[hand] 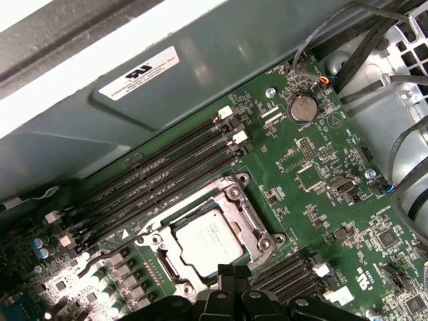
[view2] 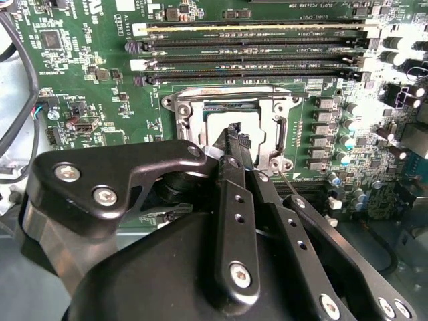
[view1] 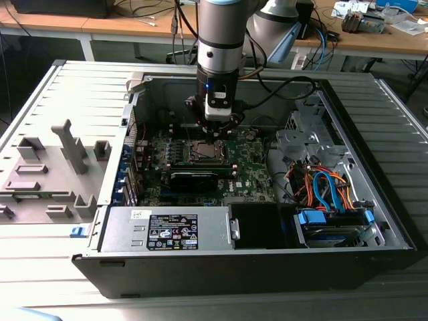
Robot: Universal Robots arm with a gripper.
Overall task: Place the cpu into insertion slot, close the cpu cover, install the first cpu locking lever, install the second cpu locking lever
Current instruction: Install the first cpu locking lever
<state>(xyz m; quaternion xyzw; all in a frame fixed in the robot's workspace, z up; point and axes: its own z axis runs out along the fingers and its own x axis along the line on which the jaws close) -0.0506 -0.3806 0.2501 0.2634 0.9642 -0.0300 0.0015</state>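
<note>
The cpu [hand: 207, 242] is seated in the insertion slot [hand: 162, 266], under the lowered cpu cover [hand: 249, 221]. The gripper [view2: 235, 136] is pressed together at the slot's far edge. Risk: a slip could scrape the motherboard [hand: 314, 174].

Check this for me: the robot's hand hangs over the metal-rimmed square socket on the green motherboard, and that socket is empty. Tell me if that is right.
Not quite: the metal-rimmed square socket is not empty. In the first wrist view a silvery-grey square cpu lies in it. The rest holds: the hand hangs over that socket on the green motherboard.
</note>
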